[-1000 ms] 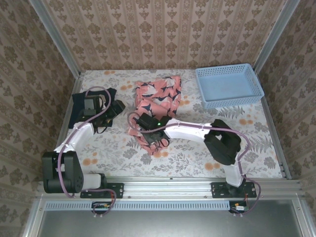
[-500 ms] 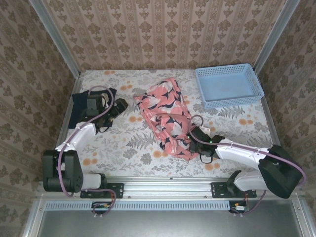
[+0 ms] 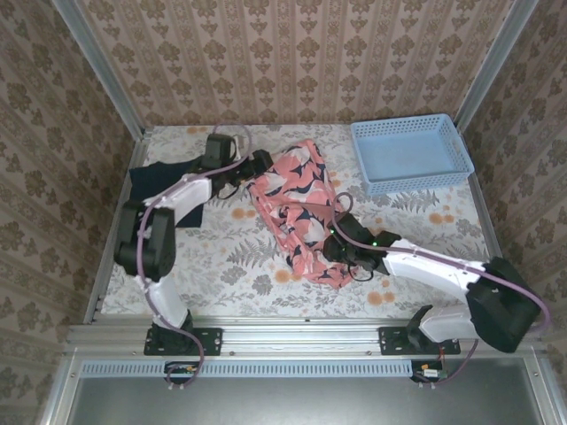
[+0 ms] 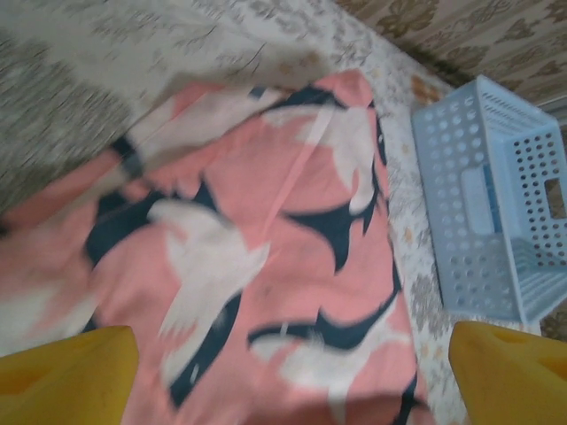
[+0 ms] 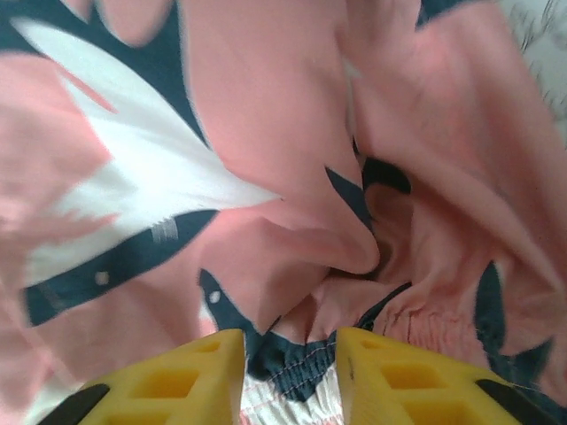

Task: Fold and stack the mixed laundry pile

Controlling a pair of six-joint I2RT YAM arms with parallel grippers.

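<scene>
I find the left arm stretched far forward, left gripper [image 3: 258,165] spread wide. Right arm low, reaching left, right gripper [image 5: 288,372] slightly parted.

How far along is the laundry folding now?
Done: nothing stacked; the dark T-shirt lies at the left edge, apart from the pink garment. In hand: the pink garment lies rumpled in the middle, the open left gripper over its far end, the right gripper at its near end. Left: folding it, then stacking both.
</scene>
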